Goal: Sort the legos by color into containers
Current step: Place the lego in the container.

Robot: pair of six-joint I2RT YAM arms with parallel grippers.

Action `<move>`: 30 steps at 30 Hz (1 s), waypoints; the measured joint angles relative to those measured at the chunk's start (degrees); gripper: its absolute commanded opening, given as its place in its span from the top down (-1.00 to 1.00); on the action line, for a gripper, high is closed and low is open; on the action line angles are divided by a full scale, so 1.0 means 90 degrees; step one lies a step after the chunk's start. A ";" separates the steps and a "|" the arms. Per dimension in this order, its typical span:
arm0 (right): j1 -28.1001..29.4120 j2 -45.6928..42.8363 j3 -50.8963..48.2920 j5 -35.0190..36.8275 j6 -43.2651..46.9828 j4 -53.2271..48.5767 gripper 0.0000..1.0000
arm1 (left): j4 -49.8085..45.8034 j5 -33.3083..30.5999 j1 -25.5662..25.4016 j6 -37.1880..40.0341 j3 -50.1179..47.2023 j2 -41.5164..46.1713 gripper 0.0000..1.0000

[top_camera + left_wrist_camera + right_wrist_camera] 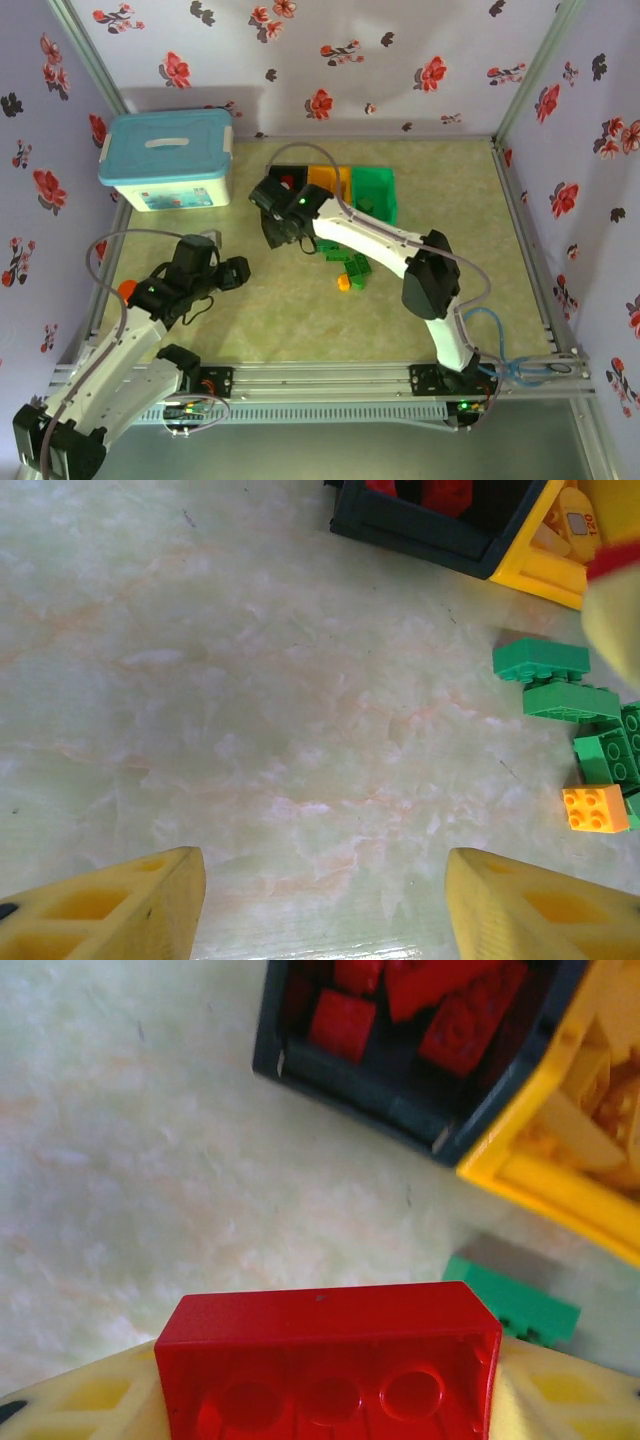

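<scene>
A sticker (580, 522) inside the yellow bin (530, 575), which touched the black bin (370, 1085), read roughly "T20". Near the black bin, the right pincer (325, 1410) gripped a glossy red brick (330, 1350). More red bricks (345, 1022) lay inside the bin. Green bricks (560, 685) and an orange brick (595, 808) lay near it on the table (250, 680). The left pincer (325, 900) stood open and empty.

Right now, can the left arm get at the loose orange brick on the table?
Probably yes: bare table lies between the open left gripper and the orange brick, though green bricks crowd it.
</scene>
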State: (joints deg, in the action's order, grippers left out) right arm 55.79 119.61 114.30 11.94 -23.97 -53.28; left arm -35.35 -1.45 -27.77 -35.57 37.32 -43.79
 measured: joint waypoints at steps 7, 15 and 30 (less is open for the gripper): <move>-0.0466 0.0908 0.1557 -0.0342 0.0357 -0.0124 0.00 | -0.0138 -0.0002 0.0000 -0.0017 -0.0036 0.0206 -0.30; -0.0969 0.1715 0.2414 -0.0597 0.0508 -0.0236 -0.02 | -0.0245 -0.0002 0.0000 -0.0019 -0.0036 0.0214 -0.30; -0.1134 0.2465 0.3388 -0.0765 0.0641 0.0109 -0.80 | -0.0248 0.0012 -0.0051 -0.0066 -0.0034 0.0158 -0.31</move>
State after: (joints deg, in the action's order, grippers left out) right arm 45.58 141.80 144.79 5.06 -18.20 -52.29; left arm -37.58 -1.34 -28.23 -36.16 37.01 -42.37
